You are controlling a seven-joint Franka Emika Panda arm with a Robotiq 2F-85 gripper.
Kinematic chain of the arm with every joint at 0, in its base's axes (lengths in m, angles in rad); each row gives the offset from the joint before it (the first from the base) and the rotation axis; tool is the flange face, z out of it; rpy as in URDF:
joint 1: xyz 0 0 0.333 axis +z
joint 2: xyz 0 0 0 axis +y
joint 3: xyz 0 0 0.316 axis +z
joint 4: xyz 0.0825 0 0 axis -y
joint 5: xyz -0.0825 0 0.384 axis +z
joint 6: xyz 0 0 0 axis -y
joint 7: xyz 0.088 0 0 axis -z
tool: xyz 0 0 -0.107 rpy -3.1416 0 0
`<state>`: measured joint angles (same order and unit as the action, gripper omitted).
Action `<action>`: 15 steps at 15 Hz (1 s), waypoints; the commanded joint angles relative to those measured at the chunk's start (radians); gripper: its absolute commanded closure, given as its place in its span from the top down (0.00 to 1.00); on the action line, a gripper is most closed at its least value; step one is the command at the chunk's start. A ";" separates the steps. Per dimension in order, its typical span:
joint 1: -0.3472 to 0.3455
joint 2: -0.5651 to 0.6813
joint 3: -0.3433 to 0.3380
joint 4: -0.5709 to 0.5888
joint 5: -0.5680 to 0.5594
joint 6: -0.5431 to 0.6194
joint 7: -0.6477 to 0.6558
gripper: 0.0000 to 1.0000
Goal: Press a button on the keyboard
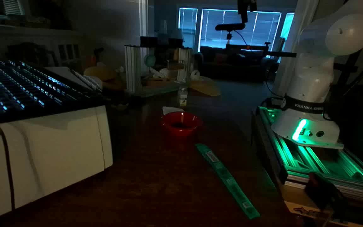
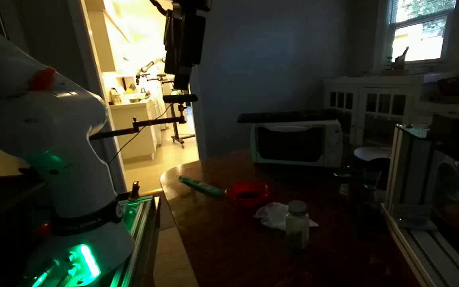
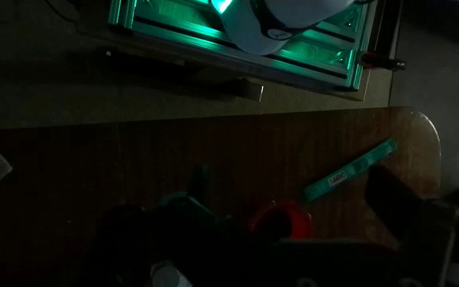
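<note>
The keyboard [image 1: 27,86] lies on the white oven [image 2: 287,143]. The gripper [image 3: 289,173] is up high, its two fingers wide apart. A red bowl [image 1: 181,130] sits on the surface [image 1: 156,183] near a green strip [image 1: 228,181].

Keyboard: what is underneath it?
The keyboard sits on top of a white oven in both exterior views, overhanging one side. It covers the part directly below, so whether anything lies between them cannot be seen.
</note>
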<state>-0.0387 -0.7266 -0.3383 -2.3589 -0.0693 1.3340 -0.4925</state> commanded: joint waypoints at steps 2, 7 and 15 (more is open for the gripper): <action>-0.007 0.002 0.005 0.001 0.003 -0.001 -0.004 1.00; 0.027 -0.002 0.051 -0.009 0.092 0.015 0.017 1.00; 0.133 0.006 0.142 -0.045 0.296 0.160 -0.068 1.00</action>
<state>0.0522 -0.7241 -0.2135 -2.3753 0.1737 1.4287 -0.5100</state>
